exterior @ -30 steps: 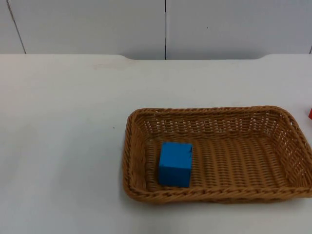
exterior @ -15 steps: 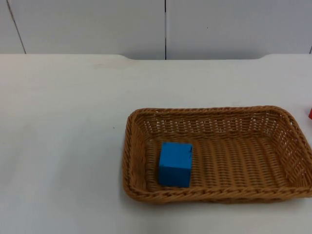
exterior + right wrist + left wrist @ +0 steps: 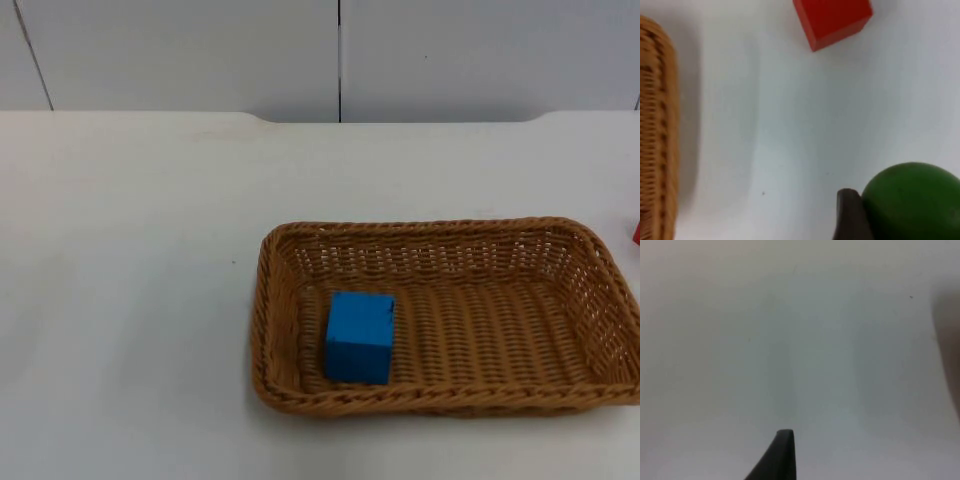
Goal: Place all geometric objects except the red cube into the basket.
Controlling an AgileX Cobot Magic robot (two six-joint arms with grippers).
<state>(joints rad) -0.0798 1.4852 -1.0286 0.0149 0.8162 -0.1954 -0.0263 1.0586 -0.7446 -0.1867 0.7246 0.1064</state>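
A blue cube [image 3: 360, 337] rests inside the brown wicker basket [image 3: 440, 232], in its front left part. At the table's far right edge, just beyond the basket, a sliver of the red cube [image 3: 636, 233] is visible. The right wrist view has the red cube [image 3: 832, 20] on the white table, apart from the basket's rim [image 3: 657, 135]. My right gripper [image 3: 875, 220] is shut on a green ball [image 3: 912, 200], above the table beside the basket. My left gripper [image 3: 782, 455] hangs over bare white table and waits.
The white table top [image 3: 130, 300] stretches wide to the left of the basket. A grey partition wall [image 3: 340, 55] closes off the table's far edge.
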